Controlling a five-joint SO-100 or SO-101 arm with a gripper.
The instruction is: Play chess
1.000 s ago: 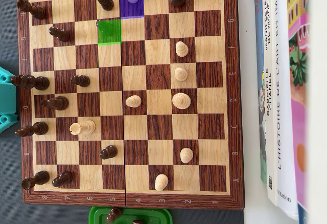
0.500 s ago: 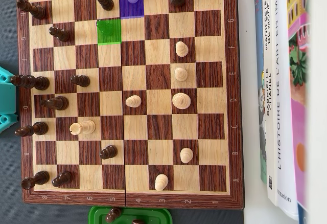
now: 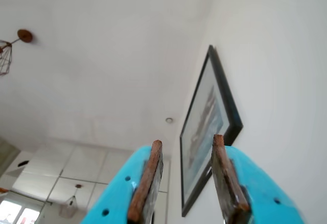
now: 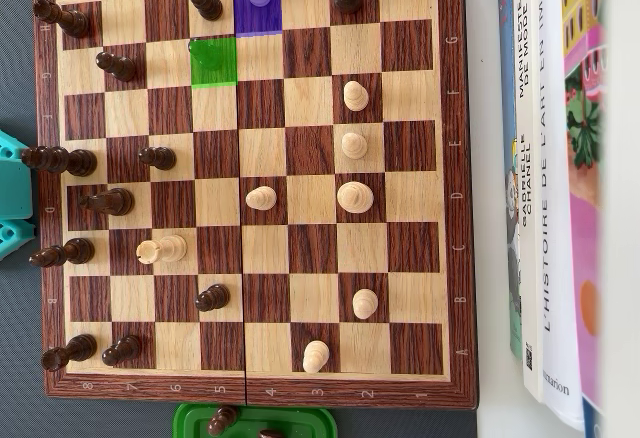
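Two captured dark pieces (image 4: 222, 420) sit half cropped in green tray (image 4: 190, 420).

A chessboard (image 4: 255, 390) holds scattered pieces, beside books (image 4: 555, 208).

In the overhead view, the green tray (image 4: 255, 422) at six o'clock was cut off by the bottom edge, its dark pieces only partly seen. The books (image 4: 560, 188) at three o'clock ran past the top, bottom and right edges. A teal part (image 4: 12, 198) at nine o'clock was clipped by the left edge. In the wrist view, the hanging lamp (image 3: 4, 56) at nine o'clock was cut off.
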